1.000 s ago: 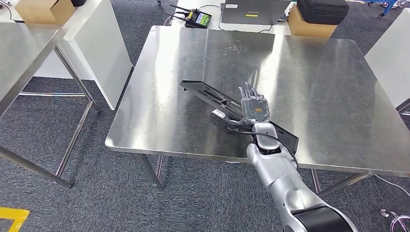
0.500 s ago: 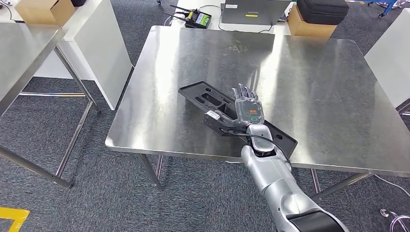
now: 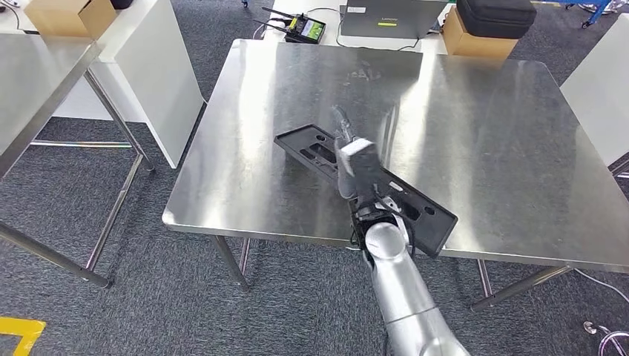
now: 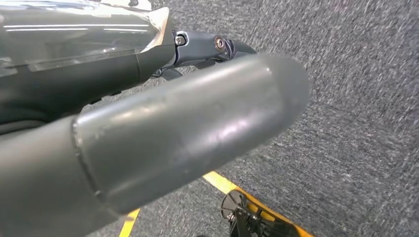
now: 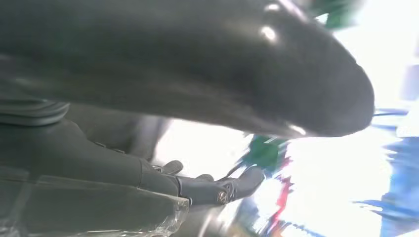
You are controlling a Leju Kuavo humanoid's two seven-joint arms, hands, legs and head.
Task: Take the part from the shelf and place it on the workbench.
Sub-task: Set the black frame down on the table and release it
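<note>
The part (image 3: 313, 150) is a long flat black plate with slots. It lies flat and diagonal on the steel workbench (image 3: 489, 133), near the front edge. My right hand (image 3: 357, 169) hovers over the middle of the part, turned on edge and blurred. Its fingers reach toward the table's far side and hold nothing. In the right wrist view the thumb (image 5: 257, 74) and the dark fingers (image 5: 222, 187) are spread apart with nothing between them. My left hand (image 4: 163, 123) hangs over the grey carpet, its fingers (image 4: 212, 47) stretched out and holding nothing.
A second steel table (image 3: 37, 81) and a white table (image 3: 148, 59) stand to the left. Behind the workbench are a laptop (image 3: 389, 18), a handheld controller (image 3: 305, 30), and a cardboard box (image 3: 475, 41) with a black case on it. Yellow floor tape (image 3: 18, 330) marks the near left.
The part went from tilted under my right hand to lying flat on the workbench. The hand rose, rolled onto its edge and shifted slightly left.
</note>
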